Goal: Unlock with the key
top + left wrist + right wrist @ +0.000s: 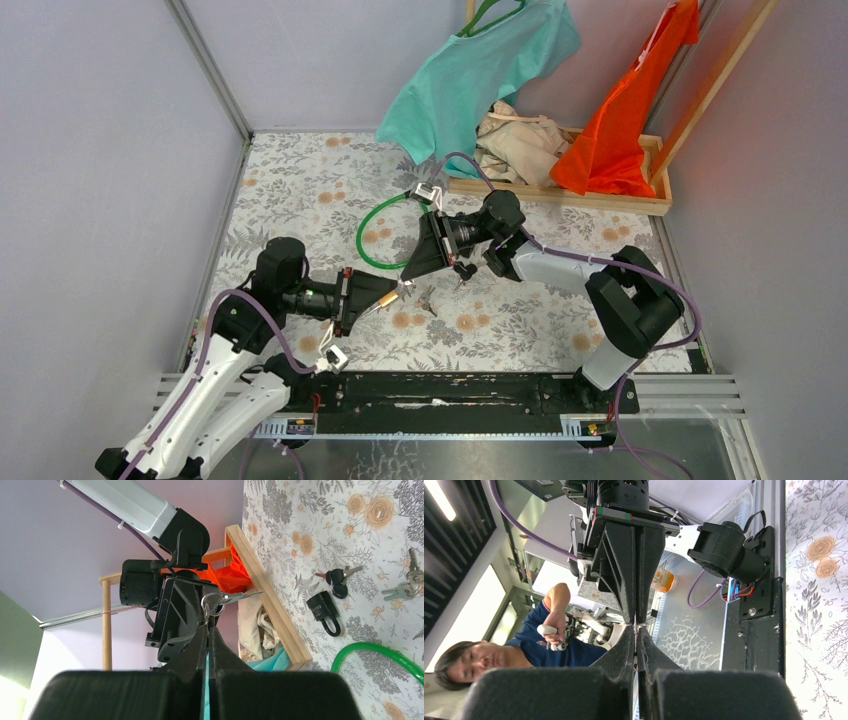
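Though close up, key (222, 598) unreadable.

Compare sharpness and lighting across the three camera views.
Top external: evenly lit, sharp throughout, soft shadows. Left wrist: the left pincer is a dark blur up close, the key it grips and the padlock crisp. Right wrist: ceiling light strip glares, right pincer dark, soft.

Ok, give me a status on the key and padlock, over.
Left hand shut on key, midair. Right hand shut on same key, tip to tip. Padlock lying on table, untouched. Spare key bunches beside it.
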You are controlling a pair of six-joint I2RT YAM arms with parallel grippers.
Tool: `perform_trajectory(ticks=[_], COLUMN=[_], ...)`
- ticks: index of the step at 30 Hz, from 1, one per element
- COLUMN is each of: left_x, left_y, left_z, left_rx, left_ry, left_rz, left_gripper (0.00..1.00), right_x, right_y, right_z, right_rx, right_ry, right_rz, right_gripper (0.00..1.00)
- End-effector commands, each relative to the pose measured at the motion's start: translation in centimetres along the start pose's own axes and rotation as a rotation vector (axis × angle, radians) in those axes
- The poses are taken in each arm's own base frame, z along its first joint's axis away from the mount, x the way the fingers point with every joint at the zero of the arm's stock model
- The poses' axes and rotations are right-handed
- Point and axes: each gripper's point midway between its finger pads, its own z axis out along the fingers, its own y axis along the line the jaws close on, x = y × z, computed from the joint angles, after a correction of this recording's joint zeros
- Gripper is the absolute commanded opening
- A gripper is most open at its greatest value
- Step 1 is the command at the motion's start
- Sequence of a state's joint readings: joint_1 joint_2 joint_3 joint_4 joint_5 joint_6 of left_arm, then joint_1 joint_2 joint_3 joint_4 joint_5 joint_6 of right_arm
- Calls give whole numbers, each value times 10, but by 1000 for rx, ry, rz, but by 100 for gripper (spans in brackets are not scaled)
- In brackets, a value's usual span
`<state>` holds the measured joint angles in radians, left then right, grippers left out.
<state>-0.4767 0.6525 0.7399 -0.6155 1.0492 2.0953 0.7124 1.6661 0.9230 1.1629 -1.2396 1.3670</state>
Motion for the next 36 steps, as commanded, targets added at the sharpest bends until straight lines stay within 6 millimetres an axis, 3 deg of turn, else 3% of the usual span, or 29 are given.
perform_trajectory(ticks=[1,2,3,5,7,8,10,13,16,19,23,30,36], left_x=[17,19,23,32,47,55,68,80,82,61,35,45,46], left_y=[8,6,5,3,4,4,4,2,-4,-24,-13,1,9], left_z=[2,2,1,0,-4,-7,-15,-24,-23,-14,-4,0,4], left_rx=[61,65,71,76,69,59,39,-13,-24,104,170,165,163], left_ry=[86,95,112,151,215,251,315,380,408,344,93,-57,-121], left_rz=[564,556,543,490,394,314,98,-374,-955,-1415,-1826,-2091,-2170], left_gripper=[0,0,9,46,68,84,96,99,98,97,95,88,86], right_x=[-9,-14,-18,-24,-29,-32,-37,-45,-53,-59,-61,-48,-45], right_y=[21,16,13,-2,-14,-15,-19,-26,-29,-26,-13,-6,-8], right_z=[-10,-14,-18,-22,-26,-27,-32,-41,-50,-55,-52,-40,-30], right_rx=[-18,8,38,134,244,283,358,464,547,592,579,533,496], right_ry=[-39,-69,-95,-132,-160,-168,-193,-226,-259,-295,-271,-177,-131], right_rz=[-56,-42,-44,-76,-107,-133,-167,-226,-307,-426,-531,-579,-572], right_gripper=[0,0,0,0,0,0,0,0,0,0,0,0,0])
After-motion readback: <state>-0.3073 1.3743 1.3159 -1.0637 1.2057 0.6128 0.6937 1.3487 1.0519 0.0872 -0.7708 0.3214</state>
